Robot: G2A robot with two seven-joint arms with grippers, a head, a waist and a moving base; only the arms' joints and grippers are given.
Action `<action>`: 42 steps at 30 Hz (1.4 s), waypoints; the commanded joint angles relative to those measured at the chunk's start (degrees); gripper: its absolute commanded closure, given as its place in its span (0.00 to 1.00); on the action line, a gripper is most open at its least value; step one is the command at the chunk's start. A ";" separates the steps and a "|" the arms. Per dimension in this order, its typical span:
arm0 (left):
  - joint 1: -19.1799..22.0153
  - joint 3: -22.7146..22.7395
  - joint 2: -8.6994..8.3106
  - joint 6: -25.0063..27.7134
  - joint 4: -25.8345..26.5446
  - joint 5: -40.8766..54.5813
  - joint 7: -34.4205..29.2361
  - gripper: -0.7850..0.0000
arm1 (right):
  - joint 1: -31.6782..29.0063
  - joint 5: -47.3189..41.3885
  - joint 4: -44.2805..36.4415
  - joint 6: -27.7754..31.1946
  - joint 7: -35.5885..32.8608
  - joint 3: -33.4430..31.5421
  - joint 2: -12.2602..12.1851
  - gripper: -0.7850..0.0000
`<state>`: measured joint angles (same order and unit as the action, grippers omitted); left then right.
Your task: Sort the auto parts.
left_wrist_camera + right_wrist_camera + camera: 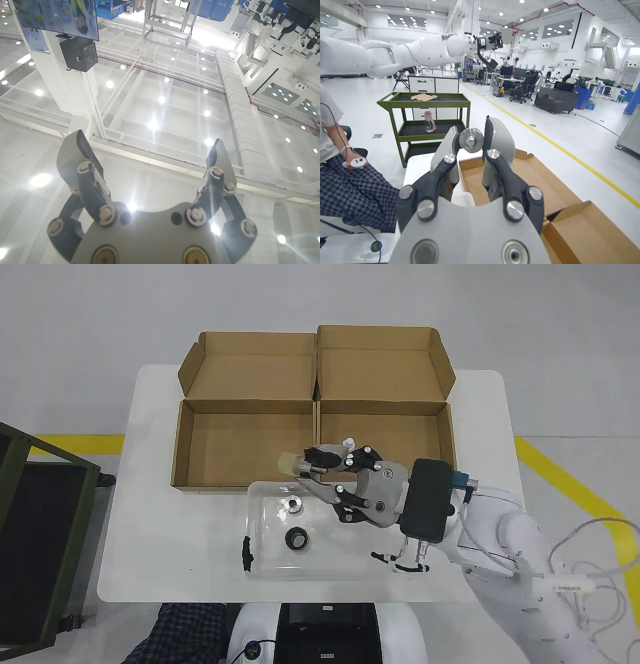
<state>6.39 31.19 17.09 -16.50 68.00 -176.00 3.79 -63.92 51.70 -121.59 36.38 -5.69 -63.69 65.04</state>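
My right gripper is shut on a round silver metal part with a hub in its middle. In the top view this gripper hangs over the border between the clear plastic bin and the left cardboard box. Inside the bin lie a small silver part and a black ring. The right cardboard box has a small silver part inside. My left gripper is open, holds nothing and points up at the ceiling. The left arm is raised high above the table.
Both boxes stand side by side at the back of the white table, lids folded back. A green cart stands left of the table. Cables and a black module ride on the right arm.
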 commanded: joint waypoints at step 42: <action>0.00 0.00 0.00 0.00 0.00 0.00 0.00 0.00 | -1.97 5.95 3.74 3.38 -10.17 -1.75 -0.30 1.00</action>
<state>6.39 31.19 17.09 -16.50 68.00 -176.00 3.79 -65.94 57.79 -118.43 39.62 -15.06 -65.34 64.80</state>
